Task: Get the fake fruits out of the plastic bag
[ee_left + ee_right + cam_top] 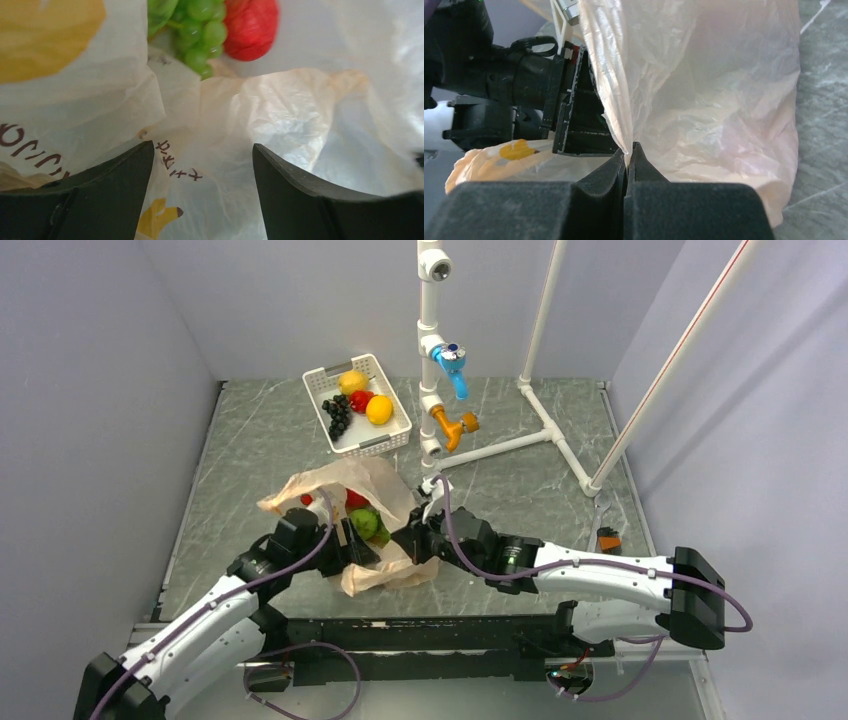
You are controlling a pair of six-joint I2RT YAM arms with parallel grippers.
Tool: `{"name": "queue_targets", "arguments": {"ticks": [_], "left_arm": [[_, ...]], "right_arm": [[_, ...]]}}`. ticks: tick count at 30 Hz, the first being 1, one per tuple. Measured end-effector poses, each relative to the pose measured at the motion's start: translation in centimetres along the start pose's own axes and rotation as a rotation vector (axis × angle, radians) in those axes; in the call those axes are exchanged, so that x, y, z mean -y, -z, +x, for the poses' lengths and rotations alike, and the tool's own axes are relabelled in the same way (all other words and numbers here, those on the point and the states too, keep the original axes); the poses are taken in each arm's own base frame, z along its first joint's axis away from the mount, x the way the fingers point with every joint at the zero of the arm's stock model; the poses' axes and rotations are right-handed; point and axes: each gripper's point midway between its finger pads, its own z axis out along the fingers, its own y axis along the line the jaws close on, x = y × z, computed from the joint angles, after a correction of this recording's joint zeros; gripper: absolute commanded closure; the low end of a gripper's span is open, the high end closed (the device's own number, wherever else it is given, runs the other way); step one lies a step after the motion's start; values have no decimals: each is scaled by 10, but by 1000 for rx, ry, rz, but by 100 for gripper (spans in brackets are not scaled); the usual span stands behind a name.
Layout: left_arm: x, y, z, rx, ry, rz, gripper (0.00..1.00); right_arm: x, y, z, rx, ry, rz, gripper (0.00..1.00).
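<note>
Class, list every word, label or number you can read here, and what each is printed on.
On the plastic bag, large brown lettering: cut off, too distorted to read.
Also on it, small brown characters above the yellow print: not legible.
Elsewhere: no text visible.

White basket, pipe frame and grey bench

A white slotted basket point(378, 446) sits on the far part of the grey marbled bench point(520, 490), tilted at an angle to its edges. Inside it lie a black grape bunch point(337, 416) along the left side, a yellow lemon point(352, 381) at the far end and an orange fruit point(379, 410) toward the right. Just right of the basket a white pipe frame point(428, 330) stands upright, carrying a blue valve point(452, 365) above an orange valve point(452, 425), with feet spreading across the bench to the right. A small orange-and-black object point(607, 539) rests at the bench's right edge; too small to identify.
</note>
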Motion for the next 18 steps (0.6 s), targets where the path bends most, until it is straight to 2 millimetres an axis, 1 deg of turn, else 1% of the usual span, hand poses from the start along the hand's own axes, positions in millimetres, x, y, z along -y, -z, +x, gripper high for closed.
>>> {"name": "queue_targets", "arguments": {"ticks": [3,6,8,11,12,14,15,16,18], "left_arm": [[-16,-7,18,-23,-11,-84,22],[-25,-11,29,-28,-19,-126,19],[-29,-13,39,-41,-26,-144,19],[-29,-13,49,-57,-48,-155,18],[-28,-13,52,-60,-57,-158,18],[-27,-13,58,-69,-73,-160,19],[-27,-13,60,-72,-81,-162,19],[-27,-12,63,-73,-88,-167,19],[-24,-10,69,-81,-106,-160,18]], "right_arm": [[10,6,14,-15,-13,14,100],[25,11,36,-49,-17,42,100],[36,15,51,-76,-24,72,100],[50,21,71,-109,-49,112,100],[57,24,80,-126,-59,134,99],[71,32,99,-157,-67,180,93],[77,38,107,-173,-63,203,93],[81,43,113,-188,-56,217,92],[84,50,117,-193,-49,226,93]]}}
